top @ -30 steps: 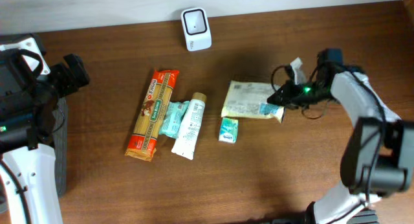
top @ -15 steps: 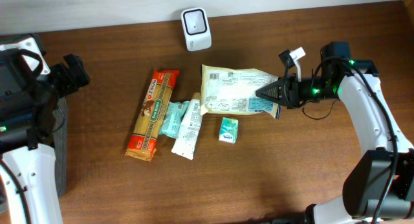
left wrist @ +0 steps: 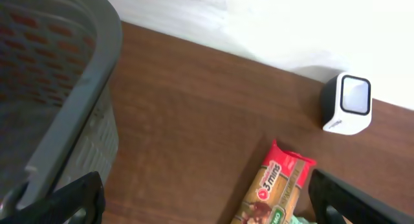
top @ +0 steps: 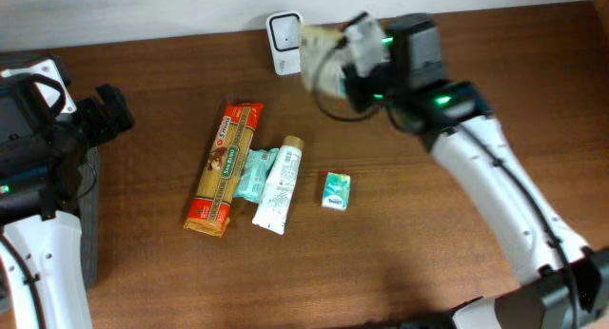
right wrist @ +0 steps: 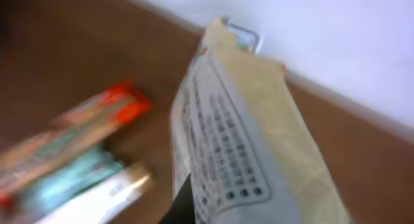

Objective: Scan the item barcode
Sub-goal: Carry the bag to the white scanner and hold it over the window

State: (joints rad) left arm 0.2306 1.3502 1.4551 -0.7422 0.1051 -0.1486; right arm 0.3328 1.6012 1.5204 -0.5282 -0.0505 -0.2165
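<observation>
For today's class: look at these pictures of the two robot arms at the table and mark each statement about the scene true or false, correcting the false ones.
1. The right tool holds a pale packet up close to the scanner. True.
2. The pasta packet stands upright. False: it lies flat on the table.
3. The left tool grips the tube. False: that tool is open and empty, and the tube lies on the table near the pasta packet.
4. A small green box lies apart from the tube. True.
</observation>
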